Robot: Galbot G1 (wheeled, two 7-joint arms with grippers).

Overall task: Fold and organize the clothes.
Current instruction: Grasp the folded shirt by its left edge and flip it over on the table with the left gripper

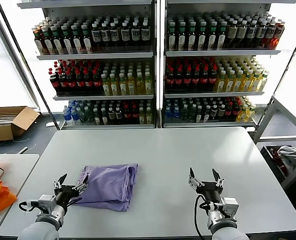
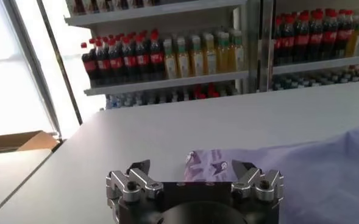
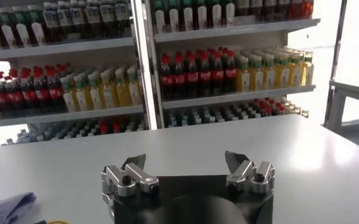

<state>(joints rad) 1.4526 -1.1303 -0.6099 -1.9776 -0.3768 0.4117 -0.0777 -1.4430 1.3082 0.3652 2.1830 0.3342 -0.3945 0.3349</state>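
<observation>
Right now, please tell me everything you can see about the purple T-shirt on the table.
The lavender T-shirt is soft, partly patterned cloth, folded into a rough rectangle with layered edges on its right side. It lies flat on the white table, left of centre, near the front edge. The open left end effector is at its left edge; whether they touch is unclear. Nothing lies on it.

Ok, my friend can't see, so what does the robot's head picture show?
A folded purple T-shirt lies on a grey table. The left gripper is open at its edge, the right gripper open over bare table. Drink shelves stand behind.
</observation>
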